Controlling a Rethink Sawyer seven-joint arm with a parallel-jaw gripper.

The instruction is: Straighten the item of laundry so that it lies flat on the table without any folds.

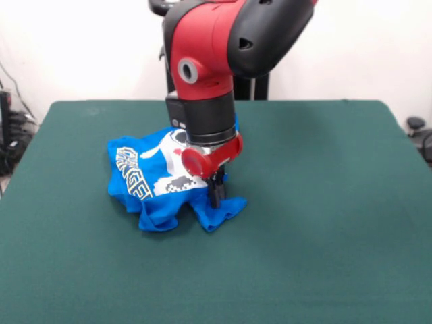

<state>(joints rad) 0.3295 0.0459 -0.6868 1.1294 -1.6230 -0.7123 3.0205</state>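
Observation:
The bright blue T-shirt lies crumpled in a heap on the dark green table, left of centre, with part of its white print and yellow-outlined lettering showing. The red and black arm comes down from above onto the shirt's right side. My gripper points down with its dark tips touching the blue cloth at the heap's front right edge. The arm's wrist hides the shirt's far right part. I cannot tell whether the gripper holds cloth.
The robot's black pedestal stands at the table's far edge. Cables and dark items lie off the left edge, and a dark object off the right edge.

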